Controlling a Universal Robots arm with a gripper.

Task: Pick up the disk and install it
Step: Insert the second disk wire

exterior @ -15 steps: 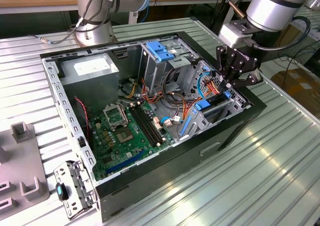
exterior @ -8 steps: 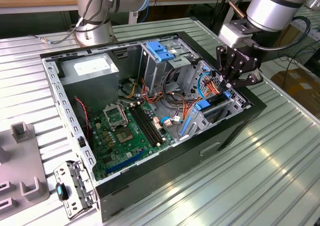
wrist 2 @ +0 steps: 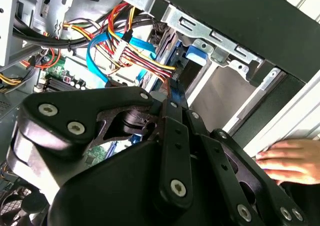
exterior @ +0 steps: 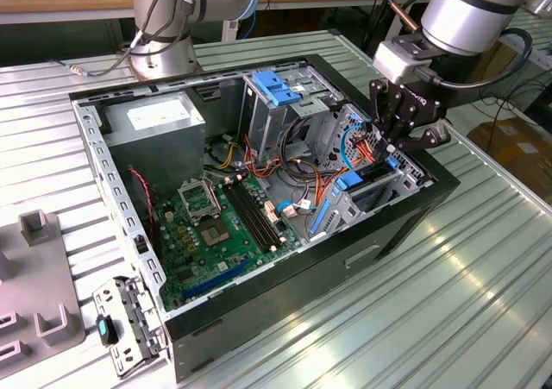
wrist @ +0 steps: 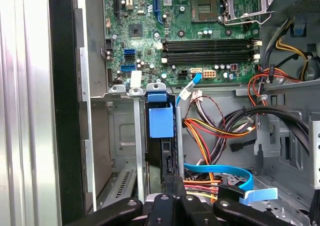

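- Gripper is hanging over the drive bay at the open computer case's front corner; it is shut, but cannot tell whether anything is clamped.
- Disk is standing on edge in the bay slot, blue rail tab uppermost, dark body below; label not visible.
- Judgement: seating is wanting a straight push along the slot, clear of the cables; a hand is resting near the case.
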